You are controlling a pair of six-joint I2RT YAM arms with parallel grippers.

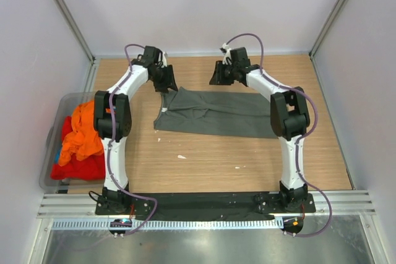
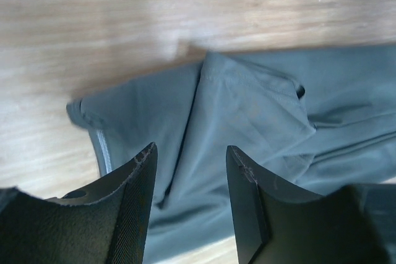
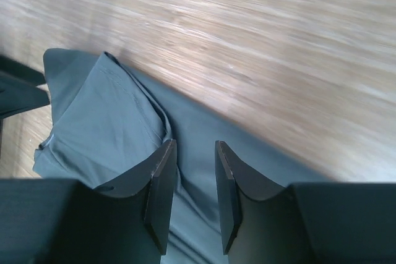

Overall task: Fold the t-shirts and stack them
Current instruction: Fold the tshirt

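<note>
From above, a translucent grey bin sits at the table's left edge. An orange t-shirt is heaped in it over a red t-shirt, with a sliver of blue cloth at the bin's left wall. The dark grey-green t-shirt lies spread on the table's far half. Both arms reach forward with elbows raised. The left gripper is above the shirt's far left corner, and the right gripper is just beyond its far edge.

In the left wrist view, the fingers stand well apart above a folded sleeve and grip nothing.

In the right wrist view, the fingers are parted by a narrow gap above the shirt, which shows through it, and they pinch no cloth
</note>
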